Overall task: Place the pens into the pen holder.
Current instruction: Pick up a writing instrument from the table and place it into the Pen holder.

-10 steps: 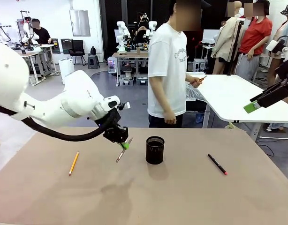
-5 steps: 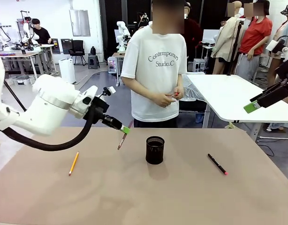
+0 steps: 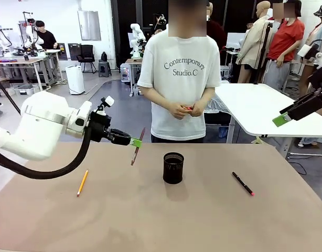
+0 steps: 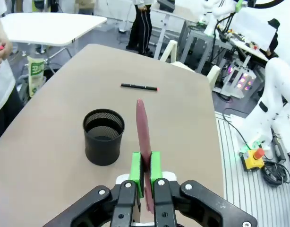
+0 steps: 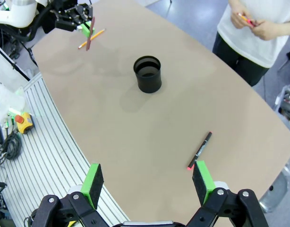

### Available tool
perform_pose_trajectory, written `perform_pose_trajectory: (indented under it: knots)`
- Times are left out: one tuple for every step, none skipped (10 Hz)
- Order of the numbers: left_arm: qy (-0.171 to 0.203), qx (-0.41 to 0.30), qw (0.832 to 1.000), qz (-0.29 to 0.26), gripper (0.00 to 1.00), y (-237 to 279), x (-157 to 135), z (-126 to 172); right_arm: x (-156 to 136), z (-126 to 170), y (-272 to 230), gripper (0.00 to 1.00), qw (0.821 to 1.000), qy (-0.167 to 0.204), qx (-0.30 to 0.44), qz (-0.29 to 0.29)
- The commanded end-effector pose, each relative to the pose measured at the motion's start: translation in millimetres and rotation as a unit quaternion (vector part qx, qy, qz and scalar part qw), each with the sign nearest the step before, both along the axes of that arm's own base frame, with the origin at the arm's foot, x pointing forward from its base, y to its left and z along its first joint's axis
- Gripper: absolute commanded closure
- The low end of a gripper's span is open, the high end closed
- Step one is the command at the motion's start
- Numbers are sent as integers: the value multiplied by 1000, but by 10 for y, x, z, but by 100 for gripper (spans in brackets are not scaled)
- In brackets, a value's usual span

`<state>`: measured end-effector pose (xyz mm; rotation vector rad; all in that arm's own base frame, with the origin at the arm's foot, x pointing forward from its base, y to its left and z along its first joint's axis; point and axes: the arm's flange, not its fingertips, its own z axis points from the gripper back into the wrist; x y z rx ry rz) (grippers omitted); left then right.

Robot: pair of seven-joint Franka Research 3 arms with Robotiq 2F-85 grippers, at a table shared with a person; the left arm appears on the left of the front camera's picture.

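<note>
My left gripper [image 3: 135, 142] is shut on the reddish-brown pen [image 3: 137, 148], holding it in the air, nearly upright, left of the black mesh pen holder [image 3: 173, 168]. In the left wrist view the pen [image 4: 143, 132] sticks up between the green pads of that gripper [image 4: 145, 171], with the pen holder [image 4: 103, 137] beyond and to the left. A yellow-orange pencil [image 3: 82, 182] lies on the table at the left. At the right lies a black pen with a pink-red tip [image 3: 243, 184]. My right gripper [image 5: 147, 182] hangs open, high above the table, with nothing between its fingers.
A person in a white T-shirt stands at the far edge, hands [image 3: 188, 109] together around a small red object. The brown table [image 3: 203, 220] is bare in front of the holder. A white table [image 3: 260, 105] stands behind at the right.
My left arm has lifted the reddish-brown pen higher, its gripper now pointing sideways. The person has turned to face the table.
</note>
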<state>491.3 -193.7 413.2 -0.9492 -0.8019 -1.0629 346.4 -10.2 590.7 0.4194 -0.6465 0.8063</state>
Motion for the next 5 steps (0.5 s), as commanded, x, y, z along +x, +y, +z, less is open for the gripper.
perform_pose_trajectory:
  knots:
    - [6, 15, 1000, 10, 100, -32, 50, 35, 15, 8, 2, 0, 1000, -5, 12, 7]
    - [6, 15, 1000, 10, 100, -32, 50, 35, 15, 8, 2, 0, 1000, -5, 12, 7]
    - [6, 15, 1000, 10, 100, -32, 50, 35, 15, 8, 2, 0, 1000, -5, 12, 7]
    - [1, 8, 1000, 7, 100, -6, 21, 9, 15, 8, 2, 0, 1000, -5, 12, 7]
    - [-14, -22, 1000, -14, 100, 104, 41, 4, 15, 8, 2, 0, 1000, -5, 12, 7]
